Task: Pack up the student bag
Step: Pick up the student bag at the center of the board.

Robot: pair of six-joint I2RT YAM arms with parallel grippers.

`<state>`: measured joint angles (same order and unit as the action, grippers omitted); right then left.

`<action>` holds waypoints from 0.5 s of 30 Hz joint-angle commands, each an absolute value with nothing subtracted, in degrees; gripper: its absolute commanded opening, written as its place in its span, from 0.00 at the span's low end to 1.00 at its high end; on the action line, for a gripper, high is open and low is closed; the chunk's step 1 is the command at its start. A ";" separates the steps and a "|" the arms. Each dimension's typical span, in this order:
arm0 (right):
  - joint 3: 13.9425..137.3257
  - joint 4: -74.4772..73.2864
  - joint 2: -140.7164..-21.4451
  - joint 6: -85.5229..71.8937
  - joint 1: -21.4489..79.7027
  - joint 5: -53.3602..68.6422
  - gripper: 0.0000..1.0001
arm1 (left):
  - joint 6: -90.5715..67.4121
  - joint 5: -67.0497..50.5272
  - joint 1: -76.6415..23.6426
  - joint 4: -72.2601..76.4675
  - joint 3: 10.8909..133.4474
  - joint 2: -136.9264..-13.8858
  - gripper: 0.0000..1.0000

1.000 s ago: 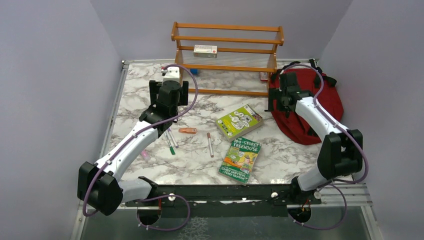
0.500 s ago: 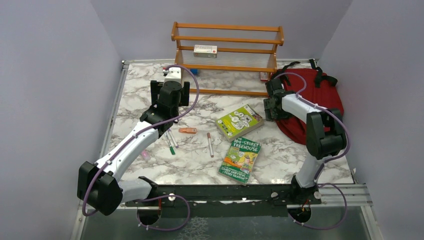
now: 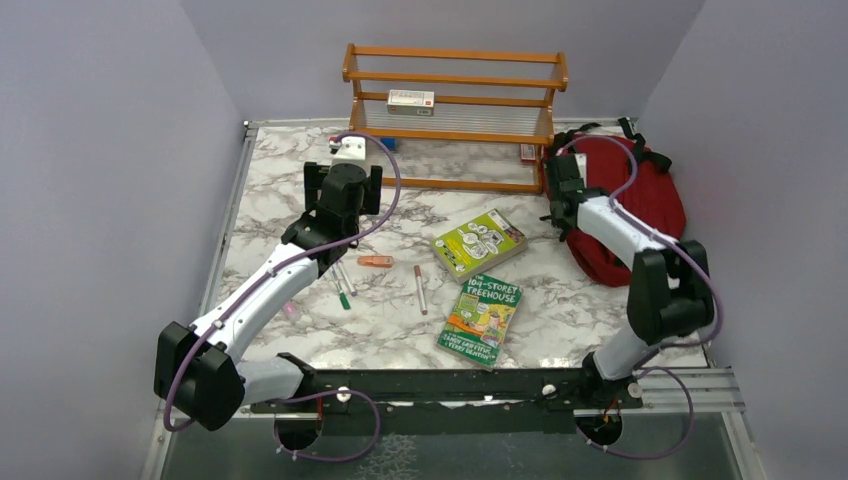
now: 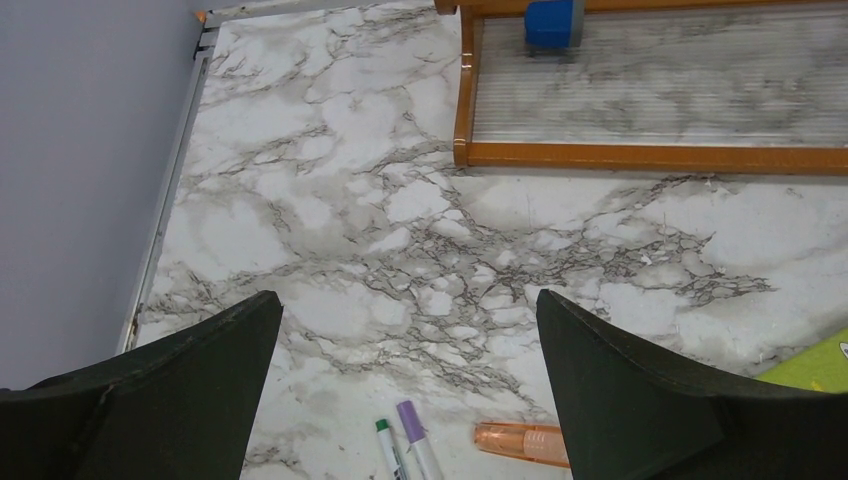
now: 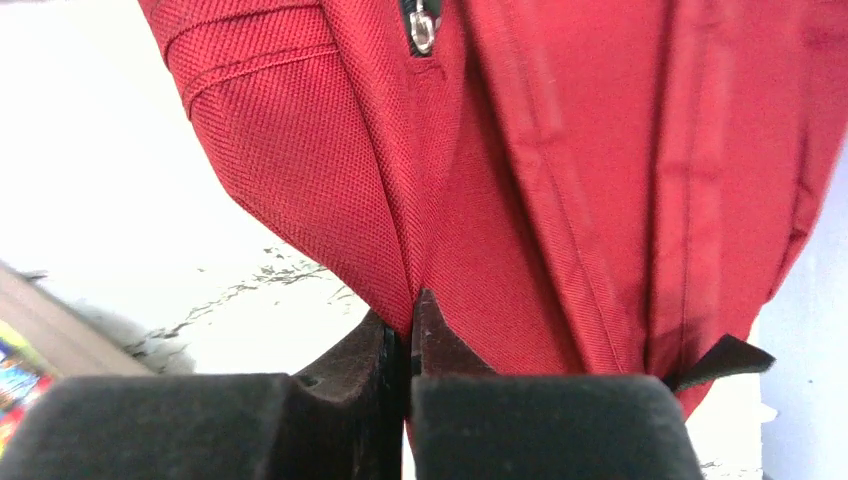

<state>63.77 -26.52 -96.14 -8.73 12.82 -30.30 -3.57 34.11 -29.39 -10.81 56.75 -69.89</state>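
Jaws first: the right gripper is clenched on a fold of red fabric on the student bag, its fingertips all but meeting just below a zipper pull. The left gripper is spread wide with nothing between its fingers, hanging over the marble table.

Working outward from the arm bases, the Treehouse book lies flat nearest to us, cover up. Just beyond it a pen lies on the marble. Further left a pair of markers sits below the left arm's wrist. The orange highlighter lies just past them, and the left wrist camera shows it low in the gap between the open fingers. A second green book sits at an angle mid-table, close to the first.

Further back, on the right side of the table, the bag lies slumped with its black straps at the far end, just beside the right end of the wooden rack. The right arm reaches over it, gripping at the bag's left edge. At the very back, a white box rests on the rack's middle shelf, and a small blue object sits at its lowest level.
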 commanded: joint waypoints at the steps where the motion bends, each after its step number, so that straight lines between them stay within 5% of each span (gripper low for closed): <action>1: 62.61 -20.66 -84.52 -13.10 13.01 -28.15 0.01 | -3.07 35.65 -30.13 -9.84 56.25 -68.64 0.99; 15: 65.63 -18.73 -55.96 -15.99 13.04 -32.51 0.01 | -4.25 34.92 -30.32 -9.73 56.21 -67.23 0.99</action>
